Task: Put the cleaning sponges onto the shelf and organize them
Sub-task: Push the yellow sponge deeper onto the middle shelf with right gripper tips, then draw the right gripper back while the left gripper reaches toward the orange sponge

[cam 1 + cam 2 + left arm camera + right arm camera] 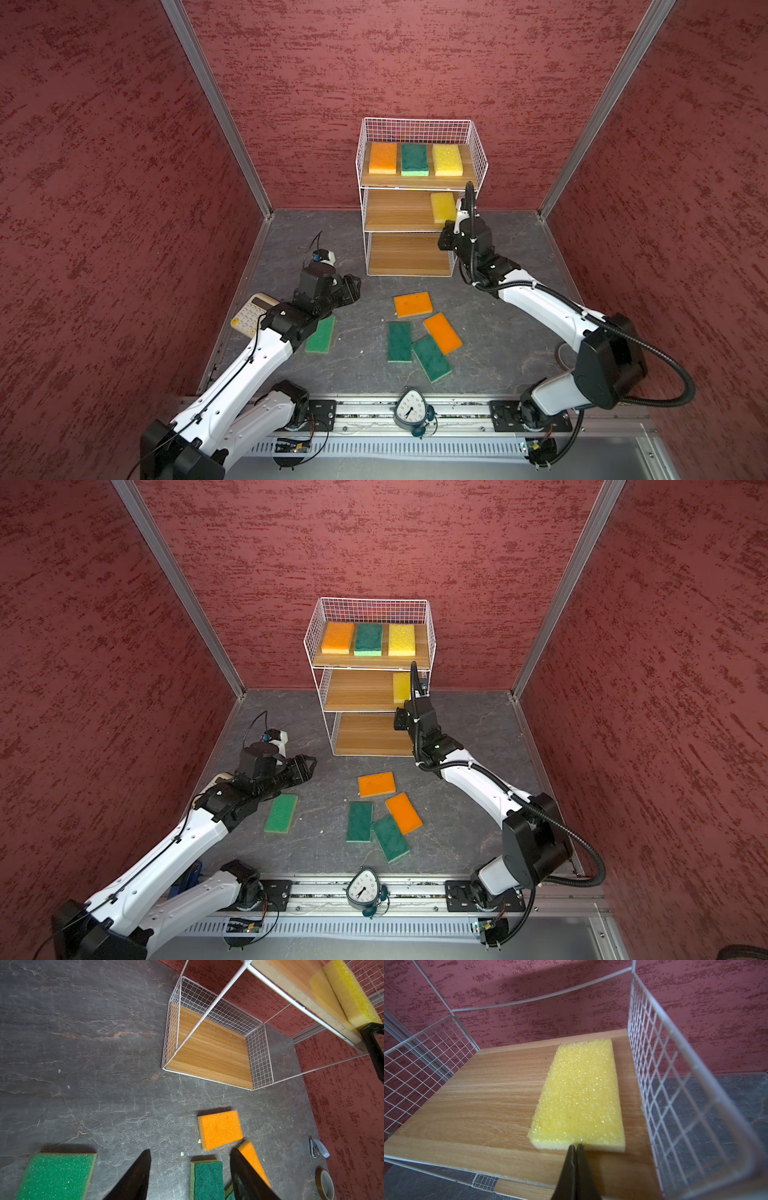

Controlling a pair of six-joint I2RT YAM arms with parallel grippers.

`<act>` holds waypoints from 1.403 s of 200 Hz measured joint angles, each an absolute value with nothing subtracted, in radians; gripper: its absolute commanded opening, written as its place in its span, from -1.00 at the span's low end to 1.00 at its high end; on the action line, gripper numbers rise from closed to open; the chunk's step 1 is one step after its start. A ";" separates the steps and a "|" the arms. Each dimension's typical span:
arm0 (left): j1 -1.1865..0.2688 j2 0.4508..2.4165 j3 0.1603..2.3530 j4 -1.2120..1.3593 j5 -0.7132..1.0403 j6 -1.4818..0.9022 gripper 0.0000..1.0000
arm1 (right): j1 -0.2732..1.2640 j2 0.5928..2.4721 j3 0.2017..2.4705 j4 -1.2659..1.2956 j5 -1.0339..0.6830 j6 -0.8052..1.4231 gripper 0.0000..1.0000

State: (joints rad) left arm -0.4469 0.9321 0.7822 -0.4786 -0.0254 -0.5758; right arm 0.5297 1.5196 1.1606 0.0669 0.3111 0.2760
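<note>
Right wrist view is showing the right pincer (pixel 576 1146) clenched, jaws pressed together with nothing between them, its tip meeting the near edge of a yellow rectangular foam sponge (pixel 581 1093). That sponge is lying flat on the middle wooden board (pixel 477 1095) of the white wire-grid shelf (pixel 652 1068), just beside the right-hand wire wall and lined up with it. By my reading, the step in hand is tidying. The closed tip is serving as a pusher to seat the sponge squarely, though whether it is really pressing or only resting against the foam is hard to tell from here.

In both top views the top wooden board (pixel 465 150) is carrying a neat row: an orange foam sponge (pixel 382 158), a dark green scouring sponge (pixel 414 159) and a second yellow foam sponge (pixel 447 160). The bottom wooden board (pixel 409 253) is holding nothing. Five sponges are waiting on the dark stone bench (pixel 361 332): two orange pads (pixel 412 304), two dark green pads (pixel 399 341) close by, and a lighter green pad (pixel 320 334) well apart. Beside that last one the left pincer (pixel 190 1151) is hanging released and empty, near a cream calculator (pixel 249 318).

Next, the right pincer is probably needing to back straight out of the tier without dragging the foam or snagging the wire. One arm should then be fetching a green pad for the space beside the yellow sponge, matching the row above.
</note>
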 measured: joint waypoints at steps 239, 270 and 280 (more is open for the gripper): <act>-0.613 1.118 0.884 -0.692 -0.132 -0.479 0.53 | 0.520 1.156 1.008 -0.352 0.451 0.329 0.15; -0.709 1.135 0.884 -0.688 -0.167 -0.428 0.60 | 0.325 1.127 0.959 -0.379 0.335 0.387 0.23; -0.738 1.136 0.874 -0.670 -0.176 -0.408 0.60 | 0.291 1.114 0.934 -0.387 0.311 0.399 0.26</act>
